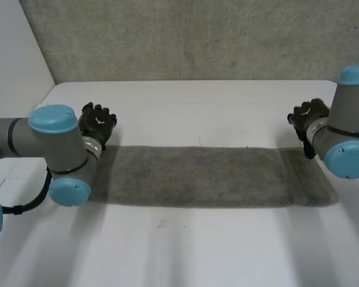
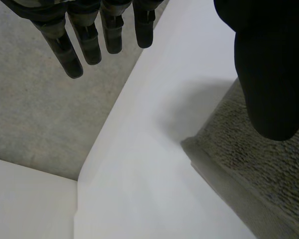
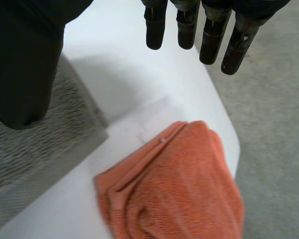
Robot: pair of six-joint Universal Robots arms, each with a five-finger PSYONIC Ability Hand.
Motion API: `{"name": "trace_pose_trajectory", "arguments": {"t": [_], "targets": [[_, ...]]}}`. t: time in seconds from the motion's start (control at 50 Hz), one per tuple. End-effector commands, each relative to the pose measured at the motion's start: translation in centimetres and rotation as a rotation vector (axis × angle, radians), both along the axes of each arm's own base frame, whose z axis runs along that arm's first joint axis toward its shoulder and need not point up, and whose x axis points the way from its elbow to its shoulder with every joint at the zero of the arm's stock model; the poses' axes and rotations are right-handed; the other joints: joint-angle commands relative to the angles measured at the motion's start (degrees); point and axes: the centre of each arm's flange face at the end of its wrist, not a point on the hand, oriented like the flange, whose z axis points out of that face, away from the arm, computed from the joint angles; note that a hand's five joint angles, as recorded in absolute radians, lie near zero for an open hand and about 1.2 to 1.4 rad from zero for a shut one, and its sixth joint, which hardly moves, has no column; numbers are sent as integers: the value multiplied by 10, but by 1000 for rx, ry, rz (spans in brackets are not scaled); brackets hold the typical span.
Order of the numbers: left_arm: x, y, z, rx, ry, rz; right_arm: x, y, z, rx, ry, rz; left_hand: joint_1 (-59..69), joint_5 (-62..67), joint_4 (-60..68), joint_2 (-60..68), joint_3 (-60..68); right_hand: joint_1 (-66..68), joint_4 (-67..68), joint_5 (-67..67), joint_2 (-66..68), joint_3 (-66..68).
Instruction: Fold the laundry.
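Closest sits the left arm (image 1: 60, 146), its blue-capped elbow at the near-left end of a grey towel (image 1: 209, 176) spread as a long strip across the bench (image 1: 197, 251). The left hand (image 1: 97, 122) and right hand (image 1: 308, 116) hover by its two far corners.

Left wrist view: fingers (image 2: 89, 42) are straight and released, the thumb is above the towel's corner, and nothing is held.

Right wrist view: this hand is likewise released over the other corner, with an orange cloth (image 3: 174, 194) just beside it.

Best, I judge, to lower both hands together and pinch each corner squarely, so the edges meet evenly.
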Motion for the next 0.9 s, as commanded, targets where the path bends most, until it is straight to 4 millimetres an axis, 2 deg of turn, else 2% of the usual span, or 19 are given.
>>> {"name": "trace_pose_trajectory", "arguments": {"t": [0.02, 0.08, 0.14, 0.2, 0.24, 0.3, 0.34, 0.44, 0.58, 0.72, 0.74, 0.84, 0.9], "targets": [[-4, 9, 18, -30, 25, 1, -8, 6, 59, -114, -100, -46, -16, -37, -29, -32, -33, -15, -35, -40, -33, -26], [1, 19, 36, -47, 38, -2, -10, 24, 82, -127, -189, -45, -16, -37, -29, -32, -33, -15, -35, -40, -33, -26], [6, 29, 43, -40, 47, -2, -11, 41, 87, -94, -229, -22, -16, -37, -29, -32, -33, -15, -35, -40, -33, -26], [11, 45, 45, -11, 76, -6, -21, 59, 74, -1, -248, 6, -16, -37, -29, -32, -33, -15, -35, -40, -33, -26], [14, 58, 44, 21, 109, -19, -33, 75, 54, 106, -259, 15, -16, -37, -29, -32, -33, -15, -35, -40, -33, -26], [15, 70, 41, 57, 145, -37, -45, 89, 37, 185, -282, 7, -16, -37, -29, -32, -33, -11, -31, -36, -29, -22], [15, 78, 36, 91, 181, -50, -54, 99, 18, 237, -303, 2, -16, -37, -29, -32, -33, 49, 30, 25, 32, 39], [16, 85, 27, 146, 242, -47, -63, 103, -10, 199, -320, 2, -15, -37, -29, -31, -32, 160, 141, 135, 143, 150], [18, 82, 26, 149, 261, -35, -69, 96, -28, 162, -323, -11, -14, -35, -27, -29, -31, 260, 240, 235, 242, 249], [19, 79, 27, 129, 268, -32, -71, 92, -39, 180, -323, -18, -12, -33, -25, -28, -29, 374, 354, 349, 357, 363], [19, 79, 27, 129, 268, -32, -71, 91, -42, 181, -324, -19, -14, -35, -27, -29, -31, 456, 436, 431, 438, 445], [19, 79, 26, 132, 267, -32, -72, 87, -47, 174, -309, -19, -14, -35, -27, -29, -31, 684, 665, 660, 667, 674], [19, 80, 26, 132, 267, -33, -76, 86, -47, 173, -309, -35, -14, -35, -27, -29, -31, 685, 665, 660, 667, 674]]}}
